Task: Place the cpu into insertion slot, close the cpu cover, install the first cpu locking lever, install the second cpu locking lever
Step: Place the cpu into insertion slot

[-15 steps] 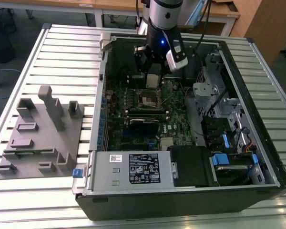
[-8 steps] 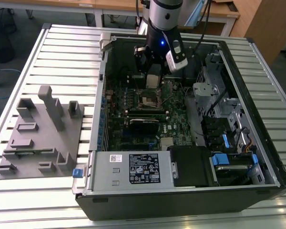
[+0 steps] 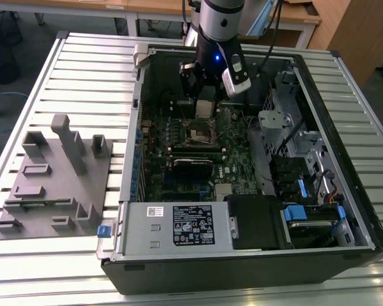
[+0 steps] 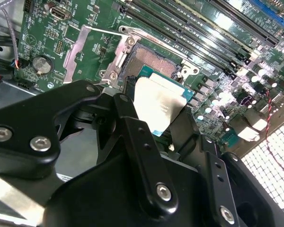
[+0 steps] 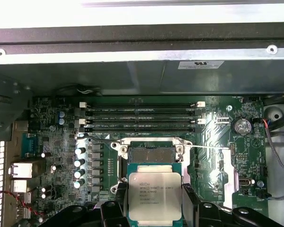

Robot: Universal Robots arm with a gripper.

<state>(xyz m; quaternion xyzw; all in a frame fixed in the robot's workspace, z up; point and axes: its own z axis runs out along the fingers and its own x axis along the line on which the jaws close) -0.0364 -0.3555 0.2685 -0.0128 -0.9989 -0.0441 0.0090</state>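
I am pinching the cpu [image 5: 154,196] by two opposite edges, the gripper [image 5: 153,208] pressed onto it from both sides, metal top facing the first wrist view. One black finger [image 4: 128,118] is showing along one chip edge in the second wrist view, and the other is showing at the opposite edge.

The chip is hanging above the green board, not seated. The insertion slot [image 5: 151,153] is lying open just beyond the chip's leading edge, between it and the long memory slots [image 5: 142,116]. The slot's dark centre is showing bare. The chip edges are looking roughly parallel to the slot's rim, so I am judging it squared up but offset to one side of the slot, not over it.

The cpu cover [image 4: 75,52] is standing swung open beside the slot in the second wrist view, clear of the opening. A thin wire lever [image 5: 208,147] is lying out alongside the slot, unlatched.

In the exterior view the gripper [image 3: 205,109] is reaching inside the open computer case [image 3: 242,268], just above the slot [image 3: 200,132].
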